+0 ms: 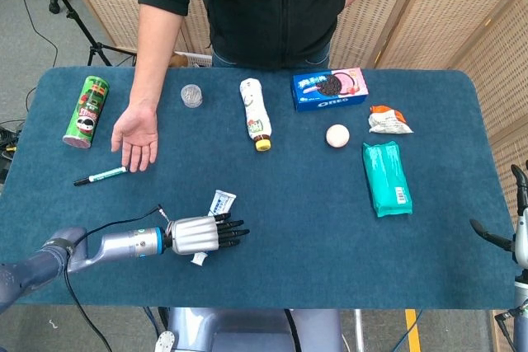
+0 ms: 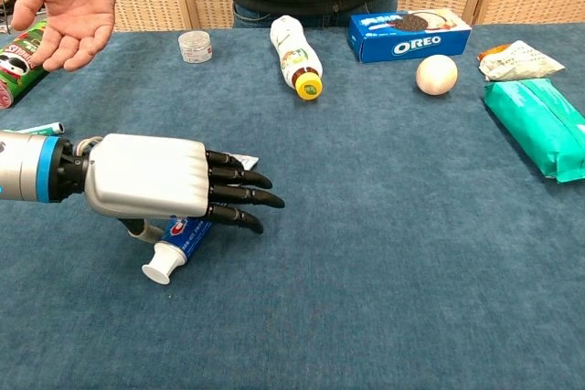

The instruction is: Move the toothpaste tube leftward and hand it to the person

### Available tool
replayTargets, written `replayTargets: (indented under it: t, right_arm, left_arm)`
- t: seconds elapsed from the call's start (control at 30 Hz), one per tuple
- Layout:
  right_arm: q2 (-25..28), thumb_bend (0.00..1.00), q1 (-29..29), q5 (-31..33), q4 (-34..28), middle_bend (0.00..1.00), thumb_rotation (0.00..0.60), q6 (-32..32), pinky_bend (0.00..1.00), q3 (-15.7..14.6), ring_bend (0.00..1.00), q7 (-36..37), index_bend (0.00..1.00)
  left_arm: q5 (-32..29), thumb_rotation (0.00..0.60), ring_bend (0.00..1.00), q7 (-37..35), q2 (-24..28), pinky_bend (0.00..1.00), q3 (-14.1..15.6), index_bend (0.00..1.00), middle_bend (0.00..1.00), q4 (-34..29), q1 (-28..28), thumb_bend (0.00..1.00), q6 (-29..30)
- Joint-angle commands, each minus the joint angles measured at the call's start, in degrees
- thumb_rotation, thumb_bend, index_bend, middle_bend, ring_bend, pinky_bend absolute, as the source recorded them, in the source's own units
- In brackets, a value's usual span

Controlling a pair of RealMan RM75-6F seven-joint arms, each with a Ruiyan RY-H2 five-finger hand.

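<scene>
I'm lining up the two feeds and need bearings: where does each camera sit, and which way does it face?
Head view: high above the near edge, looking steeply down on the table; shows the left hand over the toothpaste tube and the right hand at the frame edge.
Chest view: low at the near edge, looking across the table; shows the left hand only.
Shared: left hand, tube, person's open hand, Oreo box.
</scene>
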Motion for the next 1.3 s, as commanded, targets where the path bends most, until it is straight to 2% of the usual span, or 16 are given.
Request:
replayTargets:
  t: [0.03, 0.1, 0.17, 0.27, 0.37, 0.57, 0.77, 0.87, 1.0, 1.13, 1.3]
  right_arm:
    - [0.2, 0.00, -0.2, -0.3, -0.1, 0.00, 0.600, -0.2, 0.04, 0.1, 0.00, 0.3, 0.00]
    - [0.2, 0.00, -0.3, -0.4, -0.1, 0.00, 0.600, -0.3, 0.04, 0.3, 0.00, 0.5, 0.00]
    - [0.2, 0.00, -0.4, -0.7, -0.1, 0.00, 0.600, -0.4, 0.04, 0.4, 0.00, 0.7, 0.00]
    - [0.3, 0.00, -0.5, -1.0, -0.2, 0.00, 0.600, -0.6, 0.04, 0.5, 0.00, 0.7, 0.00]
    - [0.3, 0.00, -0.6, -1.4, -0.5, 0.00, 0.600, -0.7, 0.04, 0.5, 0.00, 0.8, 0.00]
    - [0.5, 0.00, -0.9, -1.9, -0.8, 0.00, 0.600, -0.9, 0.04, 0.8, 0.00, 1.6, 0.00]
    - [0.7, 0.00, -1.1, -2.2, -1.1, 0.00, 0.600, -1.2, 0.04, 0.9, 0.00, 1.8, 0.00]
    - [0.8, 0.00, -1.2, -2.5, -1.3, 0.00, 0.600, -1.3, 0.04, 0.9, 0.00, 2.0, 0.00]
    - [0.8, 0.00, -1.3, -2.6, -1.5, 0.00, 0.600, -1.5, 0.04, 1.0, 0.00, 2.2, 0.00]
    - [0.9, 0.00, -1.4, -3.0, -1.8, 0.00, 0.600, -1.6, 0.04, 0.9, 0.00, 2.3, 0.00]
    - [1.1, 0.00, -1.6, -3.7, -2.4, 0.00, 0.600, -1.4, 0.04, 0.8, 0.00, 2.6, 0.00]
  left_arm:
    - [-0.1, 0.600, 0.21, -0.2, -0.9, 0.36, 1.1, 0.39, 0.29, 1.1, -0.3, 0.35, 1.3]
    - [-0.1, 0.600, 0.30, -0.4, -1.4, 0.43, 1.9, 0.56, 0.41, 2.0, -0.2, 0.48, 2.4]
    - [-0.1, 0.600, 0.36, -0.7, -1.8, 0.47, 2.8, 0.66, 0.47, 3.1, 0.0, 0.63, 3.6]
    - [-0.5, 0.600, 0.40, -0.7, -2.1, 0.51, 3.8, 0.71, 0.51, 4.1, 0.2, 0.86, 4.5]
    - [-1.0, 0.600, 0.41, -0.3, -2.1, 0.52, 4.4, 0.73, 0.53, 4.7, 0.5, 0.96, 5.8]
    - [-2.0, 0.600, 0.42, 1.0, -1.3, 0.53, 4.2, 0.74, 0.57, 4.7, 0.7, 0.98, 9.6]
    - [-3.3, 0.600, 0.42, 2.3, 0.3, 0.53, 3.7, 0.74, 0.57, 2.9, 0.5, 0.98, 10.8]
    - [-4.5, 0.600, 0.42, 3.7, 2.0, 0.53, 2.5, 0.74, 0.57, 0.9, 0.6, 0.98, 12.5]
    - [-6.5, 0.600, 0.42, 8.8, 7.4, 0.53, -0.7, 0.74, 0.57, -6.2, -0.3, 0.98, 14.1]
    - [-9.9, 0.600, 0.42, 15.8, 15.6, 0.53, -4.2, 0.74, 0.57, -18.4, -1.0, 0.98, 11.9]
    - [-12.8, 0.600, 0.42, 21.6, 23.5, 0.53, -6.8, 0.75, 0.57, -30.0, -0.7, 0.98, 10.2]
